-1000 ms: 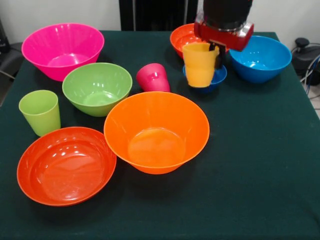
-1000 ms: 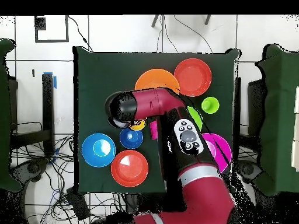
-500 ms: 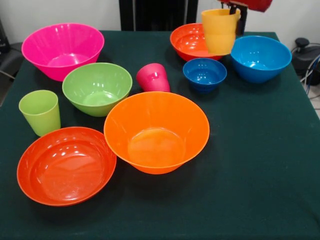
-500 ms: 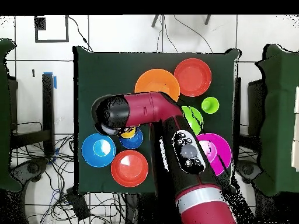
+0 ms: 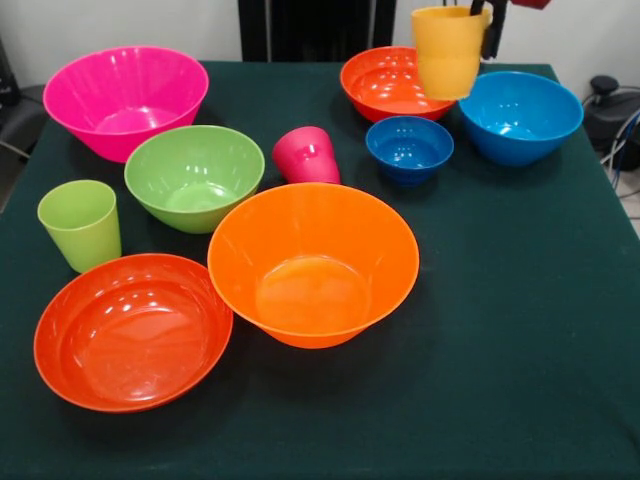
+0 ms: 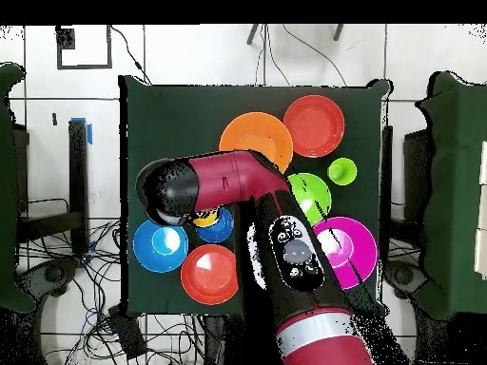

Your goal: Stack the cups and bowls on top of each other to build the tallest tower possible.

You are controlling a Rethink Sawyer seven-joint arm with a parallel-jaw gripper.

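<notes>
The hand [image 5: 482, 8] is gripping the glossy yellow-orange plastic tumbler [image 5: 448, 52] by its rim, aloft; it should be lowering it upright, centred over a bowl.

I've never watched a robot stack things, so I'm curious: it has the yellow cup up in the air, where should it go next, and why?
Probably sideways until it is over a bowl, then down. The gripper holds the yellow-orange cup upright, clear of the table, between the far red-orange bowl and the light blue bowl. No tower exists yet, so a wide bowl would seem a steady base.
</notes>
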